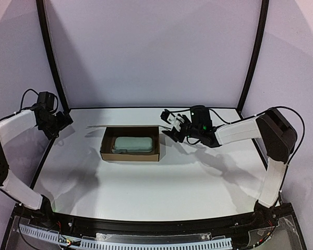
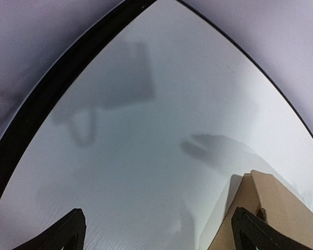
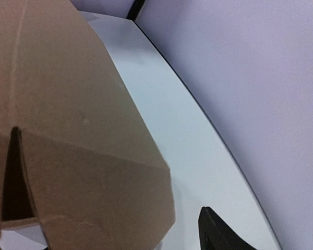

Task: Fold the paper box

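Top external: paper box point(image 1: 130, 154) on table point(image 1: 146, 187), right gripper point(image 1: 168, 126) just beside.

The paper box point(image 1: 129, 155) is plain brown cardboard, matt and faintly fibrous up close. The table point(image 1: 146, 192) is white and smooth, with a soft sheen that picks up shadows. The pale grey-green oblong object point(image 1: 132, 144) looks smooth, material hard to call.

Recording the paper box point(image 1: 129, 155) sitting open on the table point(image 1: 146, 187), holding a pale grey-green oblong object point(image 1: 132, 144). Noting the right gripper point(image 1: 171, 124) hovering just beside its right rear corner, the left gripper point(image 1: 60, 122) hanging well apart at the left.
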Action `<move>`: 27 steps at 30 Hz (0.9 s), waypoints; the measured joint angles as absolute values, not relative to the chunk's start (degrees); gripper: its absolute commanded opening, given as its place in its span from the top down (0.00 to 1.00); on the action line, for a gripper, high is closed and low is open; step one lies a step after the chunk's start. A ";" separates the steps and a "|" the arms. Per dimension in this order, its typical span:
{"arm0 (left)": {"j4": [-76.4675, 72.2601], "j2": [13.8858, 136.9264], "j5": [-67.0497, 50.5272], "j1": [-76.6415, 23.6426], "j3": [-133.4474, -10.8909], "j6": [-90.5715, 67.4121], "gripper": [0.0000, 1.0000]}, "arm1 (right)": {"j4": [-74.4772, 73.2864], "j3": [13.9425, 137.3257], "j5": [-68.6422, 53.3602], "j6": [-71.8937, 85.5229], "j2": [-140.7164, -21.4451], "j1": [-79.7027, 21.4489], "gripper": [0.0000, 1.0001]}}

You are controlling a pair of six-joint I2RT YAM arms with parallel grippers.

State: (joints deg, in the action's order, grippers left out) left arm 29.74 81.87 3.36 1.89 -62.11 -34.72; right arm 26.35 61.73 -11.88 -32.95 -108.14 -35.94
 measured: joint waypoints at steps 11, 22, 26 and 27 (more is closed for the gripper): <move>24.62 81.84 -0.97 2.04 -61.54 -30.37 0.00 | 26.15 65.80 -16.49 -33.50 -109.65 -34.92 0.85; 16.82 75.85 -16.08 2.04 -51.59 -22.61 0.00 | 8.78 77.30 -28.91 -32.71 -109.89 -29.26 1.00; 12.03 72.55 -26.55 2.04 -49.74 -17.39 0.00 | 0.38 83.40 -34.24 -34.00 -112.16 -27.11 1.00; 10.48 72.51 -29.69 2.04 -49.80 -15.33 0.00 | -1.37 85.27 -35.66 -34.57 -113.21 -26.63 1.00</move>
